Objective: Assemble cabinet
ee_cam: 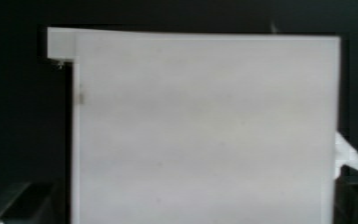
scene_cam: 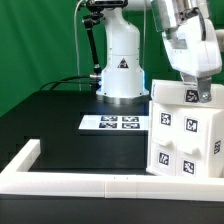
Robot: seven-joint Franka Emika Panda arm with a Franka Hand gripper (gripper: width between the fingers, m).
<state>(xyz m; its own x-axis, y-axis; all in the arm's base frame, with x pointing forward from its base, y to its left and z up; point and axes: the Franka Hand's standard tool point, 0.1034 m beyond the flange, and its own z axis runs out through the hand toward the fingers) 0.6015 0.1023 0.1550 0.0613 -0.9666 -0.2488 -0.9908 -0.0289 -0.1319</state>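
The cabinet [scene_cam: 184, 133] is a large white box with several black-and-white square markers on its faces. It stands at the exterior view's right, against the low white border frame [scene_cam: 90, 183]. My gripper [scene_cam: 196, 95] is right at its top edge, coming from above. In the wrist view one plain white face of the cabinet [ee_cam: 194, 130] fills a little over half of the picture. My dark fingertips [ee_cam: 30, 203] show only at the two corners, wide apart, one on each side of that face. I cannot see whether they press on it.
The marker board [scene_cam: 119, 122] lies flat on the black table in front of the arm's white base [scene_cam: 122, 70]. The border frame runs along the near edge and up the exterior view's left. A green backdrop stands behind.
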